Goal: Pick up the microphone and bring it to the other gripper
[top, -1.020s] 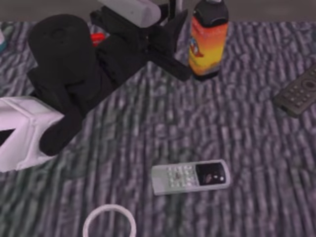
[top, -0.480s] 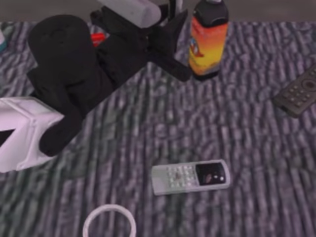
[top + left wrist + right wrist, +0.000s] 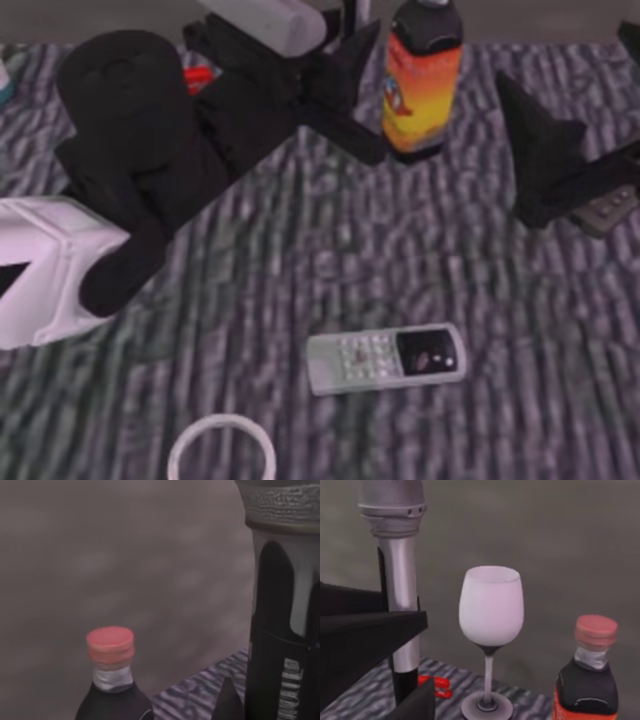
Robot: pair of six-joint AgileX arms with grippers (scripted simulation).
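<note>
The left hand (image 3: 335,85) pinches the microphone (image 3: 396,575) at the far end of the bench (image 3: 420,250), holding it clear of the surface, close beside the sauce bottle (image 3: 423,80). The microphone stands upright, its long axis vertical, mesh head up and handle down (best seen in the right wrist view). The right hand (image 3: 550,175), fingers spread, is coming in from the bench's right side above the dark remote (image 3: 612,210), well apart from the microphone. Judged from here, a sideways carry could clip the bottle and topple it, and the wine glass (image 3: 490,630), apparently standing just behind, looks equally exposed; a loose pinch could let the handle slip.
</note>
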